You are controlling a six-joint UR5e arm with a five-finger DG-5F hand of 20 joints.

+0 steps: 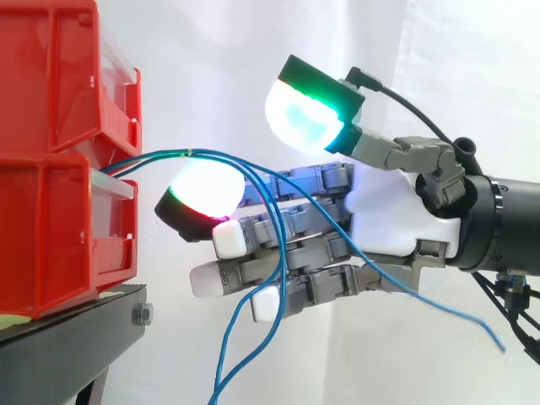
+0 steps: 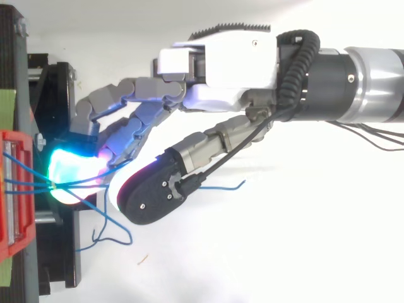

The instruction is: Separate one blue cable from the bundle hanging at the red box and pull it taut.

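Hand [image 1: 384, 211]: spread, fingers thru blue cable bundle [image 1: 160, 156], mid-frame by red box [image 1: 51, 228]. Step prob. separating. Next: pinch one strand.

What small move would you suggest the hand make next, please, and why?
The hand is open, and the blue cables from the red bins drape loose across its fingers, none looking pinched. I would probably close the thumb and fingers on one cable.
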